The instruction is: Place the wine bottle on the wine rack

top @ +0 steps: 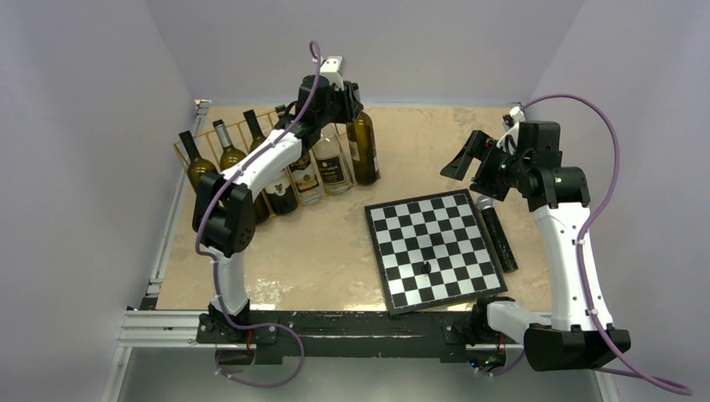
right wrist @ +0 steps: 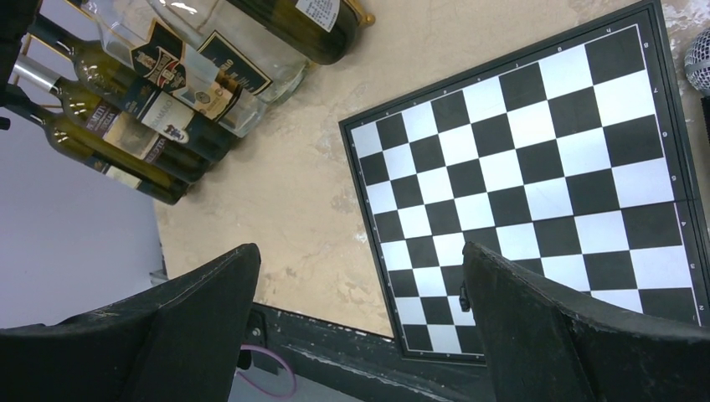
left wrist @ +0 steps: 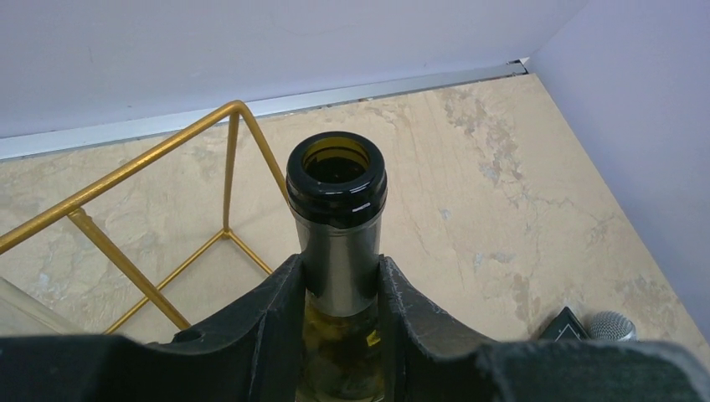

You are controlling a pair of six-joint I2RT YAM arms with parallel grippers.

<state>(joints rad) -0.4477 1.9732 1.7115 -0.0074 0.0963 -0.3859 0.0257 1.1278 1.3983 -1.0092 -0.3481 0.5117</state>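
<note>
The wine bottle (top: 363, 151) is gripped at its neck by the left end effector (top: 339, 105), whose fingers (left wrist: 268, 327) are closed against both sides of the neck just below the lip. The bottle's long axis is held close to upright, with the base down near the worktop (top: 318, 251) and the mouth directed upward and slightly toward the back wall. In the left wrist view the mouth is seen to be open and uncorked. A silver band is visible on the neck between the fingers.

The bottle is placed at the right end of the wine rack (top: 188, 151), just beside the rack's last gold wire (left wrist: 151, 156). Whether the base touches the worktop cannot be told. The other bottles (top: 306, 177) are laid tilted in the rack, with their necks pointed toward the far left.

The right end effector (top: 469, 159) is held above the worktop near the far right corner of the chessboard (top: 431, 247), well apart from the rack. Its jaws are spread wide and nothing is held between them. A dark elongated object (top: 498, 239) is laid along the chessboard's right edge.
</note>
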